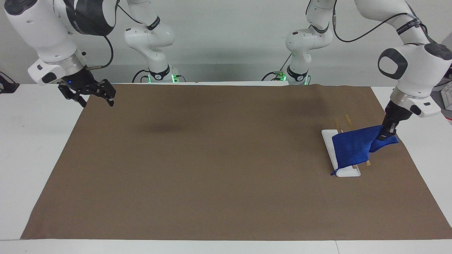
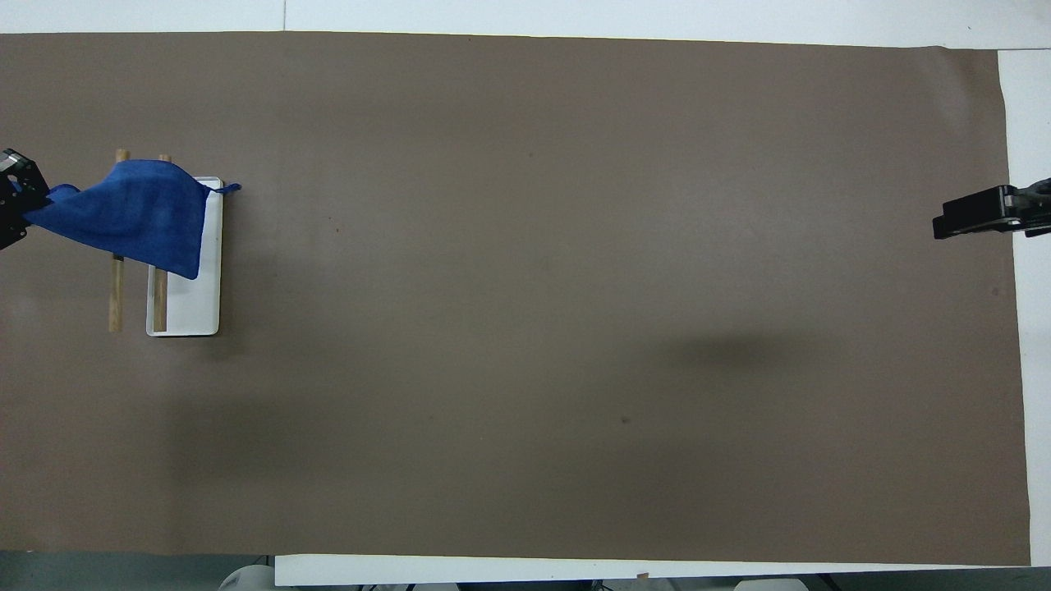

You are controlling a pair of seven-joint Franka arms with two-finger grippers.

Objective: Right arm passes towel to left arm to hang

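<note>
The left claw (image 1: 386,135) is clamped on a corner of the towel (image 1: 353,148), which drapes over the rack (image 1: 342,148) at the left arm's end of the worktop. The right claw (image 1: 92,96), open and empty, waits over the worktop's other end. If the cloth snags when the grip lets go, it may drag off the rails.

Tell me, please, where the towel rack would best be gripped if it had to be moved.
Probably the rack's bare end nearer to the robots, gripping the white base edge or uncovered rails from above: the towel, held by the shut left gripper, drapes the farther part.
</note>
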